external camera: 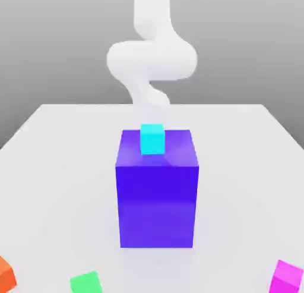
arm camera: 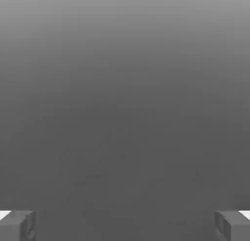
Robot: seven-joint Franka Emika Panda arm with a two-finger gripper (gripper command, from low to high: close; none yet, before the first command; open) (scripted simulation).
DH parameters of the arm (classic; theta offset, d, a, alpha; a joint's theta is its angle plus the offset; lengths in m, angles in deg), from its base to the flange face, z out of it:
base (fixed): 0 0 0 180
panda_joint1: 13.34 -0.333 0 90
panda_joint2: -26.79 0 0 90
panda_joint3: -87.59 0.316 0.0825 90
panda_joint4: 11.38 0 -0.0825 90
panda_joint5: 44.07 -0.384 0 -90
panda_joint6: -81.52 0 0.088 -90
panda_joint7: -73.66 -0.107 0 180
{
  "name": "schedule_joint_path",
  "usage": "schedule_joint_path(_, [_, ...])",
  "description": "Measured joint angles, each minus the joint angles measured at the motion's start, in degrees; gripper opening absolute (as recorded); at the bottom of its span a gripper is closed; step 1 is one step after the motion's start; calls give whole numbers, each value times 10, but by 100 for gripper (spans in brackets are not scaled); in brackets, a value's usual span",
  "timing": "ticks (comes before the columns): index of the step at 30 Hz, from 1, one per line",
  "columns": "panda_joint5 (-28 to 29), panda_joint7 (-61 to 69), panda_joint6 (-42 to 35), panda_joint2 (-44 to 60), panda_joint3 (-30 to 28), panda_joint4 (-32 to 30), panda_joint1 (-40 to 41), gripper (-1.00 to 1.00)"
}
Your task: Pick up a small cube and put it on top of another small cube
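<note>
Pink cube (external camera: 286, 279): ext. view's right, near edge, on the table (external camera: 237, 167); you see it turned a bit, one corner toward you; no long axis, sides approx. equal.
Cut off: pink, green (external camera: 86, 283) & orange (external camera: 6, 276) cubes, all at the bottom edge.
Hard to see: arm (external camera: 151, 60), white, prob. ending behind the cyan cube (external camera: 152, 139) & blue block (external camera: 157, 205).
Gripper (arm camera: 125, 228): wide open, nothing held.
</note>
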Motion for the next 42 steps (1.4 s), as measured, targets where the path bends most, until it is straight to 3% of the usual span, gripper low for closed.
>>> schedule_joint_path(18, [24, 148, 101, 377, 60, 25, -97, 0])
schedule_joint_path(29, [70, 215, 160, 608, 92, 40, -152, 0])
schedule_joint_path(34, [97, 209, 224, 712, 75, 60, -176, 0])
schedule_joint_path(35, [101, 206, 233, 725, 73, 62, -178, -100])
schedule_joint_path(42, [101, 206, 232, 724, 73, 62, -178, -100])
